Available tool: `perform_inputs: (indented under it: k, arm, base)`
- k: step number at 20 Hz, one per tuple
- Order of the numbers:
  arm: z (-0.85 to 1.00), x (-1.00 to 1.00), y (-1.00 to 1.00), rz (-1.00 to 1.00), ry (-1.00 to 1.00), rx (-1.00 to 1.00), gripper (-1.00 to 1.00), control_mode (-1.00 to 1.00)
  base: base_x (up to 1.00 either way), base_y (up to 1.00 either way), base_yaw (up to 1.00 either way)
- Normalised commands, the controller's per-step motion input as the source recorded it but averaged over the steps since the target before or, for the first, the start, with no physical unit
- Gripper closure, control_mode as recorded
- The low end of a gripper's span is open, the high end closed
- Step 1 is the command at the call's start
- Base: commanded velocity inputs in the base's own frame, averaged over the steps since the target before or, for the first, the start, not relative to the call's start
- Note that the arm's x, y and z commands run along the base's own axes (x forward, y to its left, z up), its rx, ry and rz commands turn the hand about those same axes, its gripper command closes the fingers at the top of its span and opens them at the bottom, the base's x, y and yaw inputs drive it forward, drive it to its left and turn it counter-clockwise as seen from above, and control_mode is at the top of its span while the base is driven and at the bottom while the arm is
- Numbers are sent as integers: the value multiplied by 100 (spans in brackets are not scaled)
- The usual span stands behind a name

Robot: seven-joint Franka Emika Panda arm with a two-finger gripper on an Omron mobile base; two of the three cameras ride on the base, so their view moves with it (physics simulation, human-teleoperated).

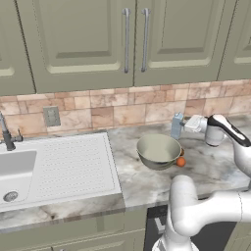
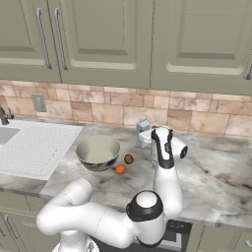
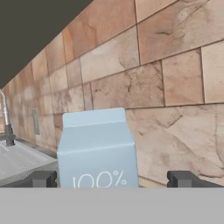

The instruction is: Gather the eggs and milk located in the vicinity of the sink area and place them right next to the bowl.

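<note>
At far left the sink with its tap and ribbed drainboard sits in the tabletop; its basin is cut off by the frame edge. Right of the drainboard stands the bowl. Just right of the bowl lie two eggs: one in plain sight, the other close behind it and, in the left base view, mostly hidden by the bowl's rim. Behind the bowl, near the tiled wall, the milk stands upright. The jaws are wide open and hold nothing; in the hand view the carton sits between the two fingertips, nearer the left one, with a clear gap to the right one. Whether either tip touches the carton cannot be told. The carton's base is cut off at the bottom of that view, and in the right base view the arm covers part of it.
</note>
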Motion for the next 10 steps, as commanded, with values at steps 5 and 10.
perform_inputs:
  k: [5, 10]
  arm:
    - [-7, 13, 0, 0, 0, 0, -100, -100]
    - [-6, 12, 0, 0, 0, 0, -100, -100]
  base:
    - [0, 0, 0]
    - [0, 0, 0]
